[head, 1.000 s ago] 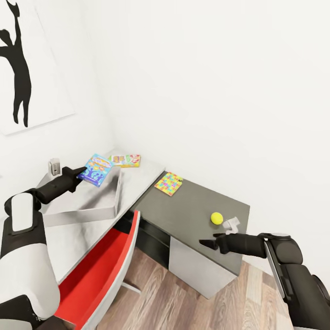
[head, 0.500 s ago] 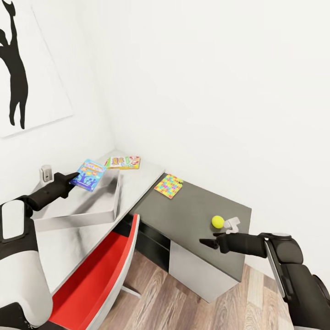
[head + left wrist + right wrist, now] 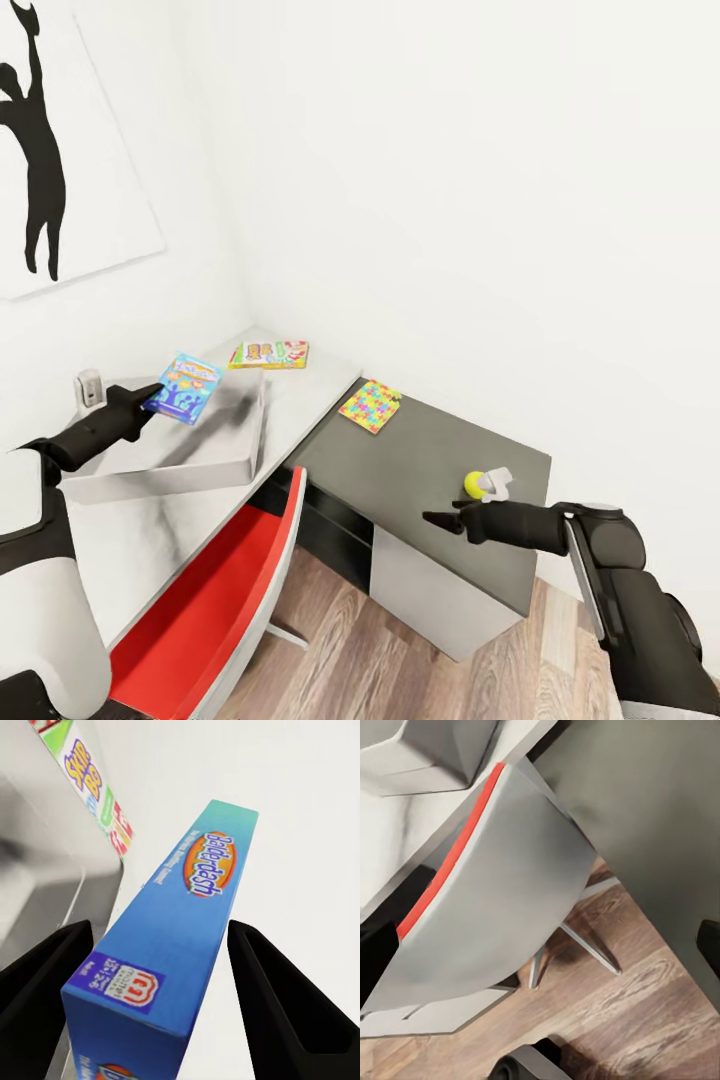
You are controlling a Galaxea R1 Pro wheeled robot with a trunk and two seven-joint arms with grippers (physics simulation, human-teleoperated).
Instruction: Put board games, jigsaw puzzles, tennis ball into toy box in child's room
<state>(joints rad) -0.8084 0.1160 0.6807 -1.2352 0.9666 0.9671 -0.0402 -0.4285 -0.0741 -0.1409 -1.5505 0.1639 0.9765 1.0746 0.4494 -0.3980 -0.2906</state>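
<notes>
My left gripper (image 3: 150, 393) is shut on the blue board game (image 3: 186, 387), holding it tilted in the air over the far part of the light grey toy box (image 3: 170, 452). In the left wrist view the blue board game (image 3: 187, 907), lettered "Balderdash", sits between both fingers of the left gripper (image 3: 159, 931). The Skip-Bo board game (image 3: 268, 353) lies on the table (image 3: 300, 400) beyond the toy box. A jigsaw puzzle (image 3: 369, 405) lies at the join of the two tops. The tennis ball (image 3: 473, 484) rests on the dark top, just behind my right gripper (image 3: 436, 519), which is open and holds nothing.
A red chair (image 3: 215, 590) with a grey back (image 3: 502, 892) stands at the desk's inner corner, below and between both arms. White walls close in behind the desk, with a black silhouette picture (image 3: 40, 150) on the left. Wood plank floor (image 3: 400, 670) lies in front.
My left arm has carried the blue board game leftward and slightly toward me over the toy box. The right gripper has edged left and a little up, its wrist now partly covering the tennis ball.
</notes>
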